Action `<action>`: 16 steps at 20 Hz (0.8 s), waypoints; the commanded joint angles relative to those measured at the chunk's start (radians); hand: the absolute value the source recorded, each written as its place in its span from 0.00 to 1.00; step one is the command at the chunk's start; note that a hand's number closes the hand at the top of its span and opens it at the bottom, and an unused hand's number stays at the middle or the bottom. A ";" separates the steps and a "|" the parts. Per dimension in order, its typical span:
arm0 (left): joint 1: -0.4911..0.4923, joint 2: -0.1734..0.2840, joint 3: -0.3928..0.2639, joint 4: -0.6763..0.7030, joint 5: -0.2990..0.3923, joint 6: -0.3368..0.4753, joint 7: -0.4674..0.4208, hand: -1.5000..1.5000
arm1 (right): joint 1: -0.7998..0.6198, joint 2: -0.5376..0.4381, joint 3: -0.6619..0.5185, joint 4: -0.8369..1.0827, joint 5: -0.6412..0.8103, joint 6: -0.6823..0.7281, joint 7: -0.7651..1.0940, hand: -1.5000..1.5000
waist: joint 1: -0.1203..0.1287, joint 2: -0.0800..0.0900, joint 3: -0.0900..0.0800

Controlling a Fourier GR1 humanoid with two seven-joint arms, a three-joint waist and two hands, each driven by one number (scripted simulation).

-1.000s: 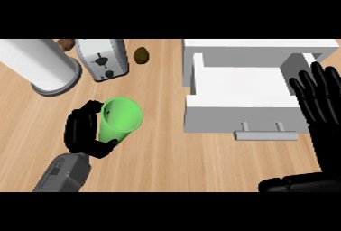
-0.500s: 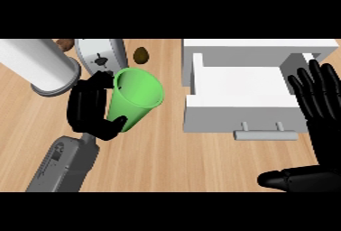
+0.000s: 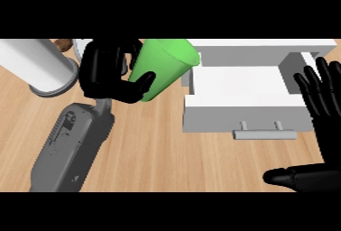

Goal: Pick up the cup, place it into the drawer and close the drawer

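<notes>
Green cup (image 3: 163, 65), upper centre: left hand (image 3: 110, 74) fingers clamping it, carrying toward the open white drawer (image 3: 243, 88); lowering inside judged next; right hand (image 3: 326, 97) resting, fingers apart.

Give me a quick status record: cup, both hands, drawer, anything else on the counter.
cup: green cup, lifted and tilted, just left of the drawer
left hand: left hand, fingers curled round the cup
right hand: right hand, open, fingers up, resting at the right edge
drawer: white drawer, pulled open, nothing visible inside, handle facing the robot
other: white cylinder at upper left
</notes>
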 commanded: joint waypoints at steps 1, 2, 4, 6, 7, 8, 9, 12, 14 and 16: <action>-0.159 -0.041 0.008 0.152 -0.070 0.047 0.010 1.00 | 0.034 -0.017 -0.025 -0.031 -0.052 0.029 0.013 0.00 | -0.012 0.002 0.000; -0.098 -0.056 -0.038 -0.002 -0.095 0.101 0.090 1.00 | 0.024 0.017 0.033 -0.004 0.029 0.001 -0.015 0.00 | 0.002 -0.001 0.000; -0.120 -0.079 -0.023 0.045 -0.103 0.073 0.063 1.00 | 0.035 0.017 0.035 0.004 0.028 0.006 -0.015 0.00 | 0.000 0.000 0.000; -0.213 -0.090 0.012 0.152 -0.108 0.070 0.065 1.00 | -0.033 -0.001 -0.002 0.008 -0.004 -0.014 0.028 0.00 | -0.003 0.001 0.000; -0.279 -0.041 0.046 0.187 -0.092 0.045 0.123 1.00 | 0.007 0.010 0.018 -0.008 0.005 -0.003 0.011 0.00 | -0.006 0.001 0.000; -0.262 -0.073 0.024 0.196 -0.117 0.056 0.096 1.00 | 0.034 0.003 -0.012 -0.019 -0.013 0.003 -0.004 0.00 | -0.006 0.001 0.000; -0.276 -0.096 0.036 0.281 -0.116 0.030 0.032 1.00 | 0.002 0.033 0.055 -0.016 0.037 -0.024 0.014 0.00 | -0.007 0.003 0.000; -0.378 -0.118 0.014 0.369 -0.119 0.104 0.058 1.00 | 0.030 0.011 0.026 0.008 0.023 0.013 -0.028 0.00 | -0.017 0.005 0.000; -0.390 -0.119 -0.012 0.424 -0.116 0.123 0.022 1.00 | 0.019 0.008 0.020 0.003 0.014 0.008 -0.012 0.00 | -0.017 0.004 0.000; -0.390 -0.119 0.003 0.371 -0.124 0.096 0.098 1.00 | 0.009 -0.010 -0.009 -0.005 -0.019 0.015 0.013 0.00 | -0.006 0.001 0.000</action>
